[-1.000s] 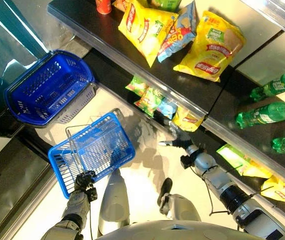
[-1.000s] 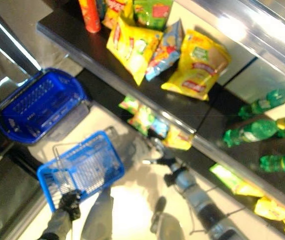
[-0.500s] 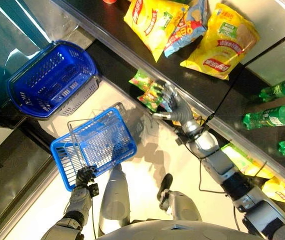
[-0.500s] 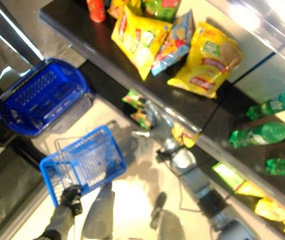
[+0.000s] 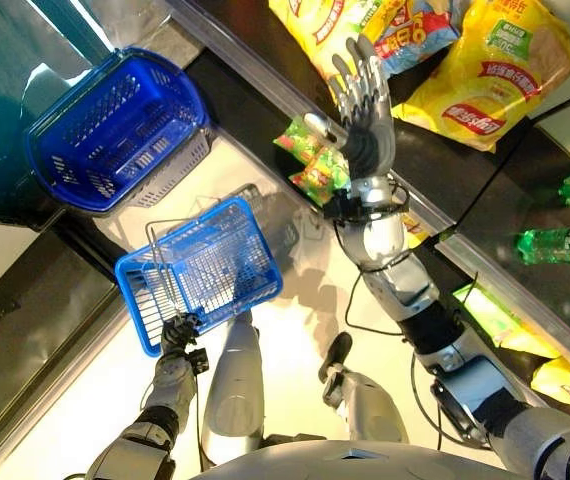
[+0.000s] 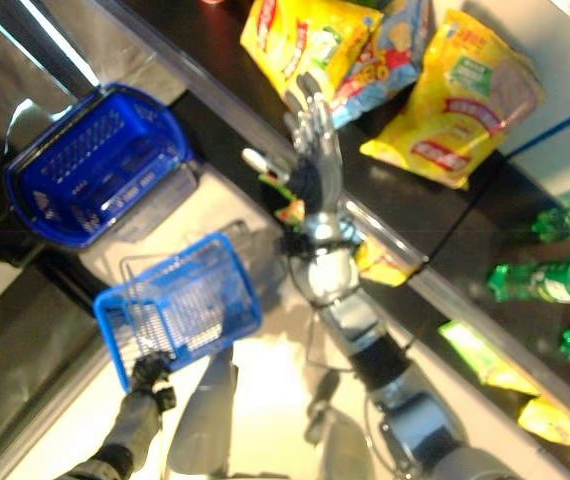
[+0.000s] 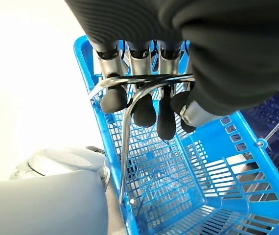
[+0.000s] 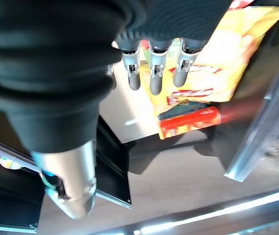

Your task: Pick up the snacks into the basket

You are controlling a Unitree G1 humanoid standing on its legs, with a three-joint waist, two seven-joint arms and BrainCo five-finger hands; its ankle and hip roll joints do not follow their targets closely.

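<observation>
Starting at the far left of the head views, we see a dark blue basket [image 5: 115,130] resting on a dark ledge, well apart from both hands. Lower down, our left hand [image 5: 177,335] carries the light blue basket [image 5: 205,270] by its wire handle [image 7: 129,103]. The left wrist view shows what the head views cannot: the fingers [image 7: 144,110] are clenched over that metal handle, and the mesh floor of the basket beneath them has no snack lying in it.

Moving toward the middle, a cluster of small green snack packs [image 5: 310,165] lies on the lower shelf [image 5: 255,110], just beside our right wrist. Our right hand [image 5: 365,120] is raised above them with the fingers [image 5: 357,70] released and spread straight, grasping nothing, their tips reaching up over the edge of the upper shelf.

On that upper shelf lie the snacks: a yellow chip bag [image 5: 335,30], a blue bag [image 5: 420,35] overlapping it, and a second large yellow bag [image 5: 500,70] further right. The right wrist view adds a red can [image 8: 191,122] standing upright near a yellow bag [image 8: 218,68], past the straight fingertips [image 8: 156,85].

At the far right, green bottles [image 5: 565,243] lie on the shelf, and more yellow packs [image 5: 565,380] sit below them.
</observation>
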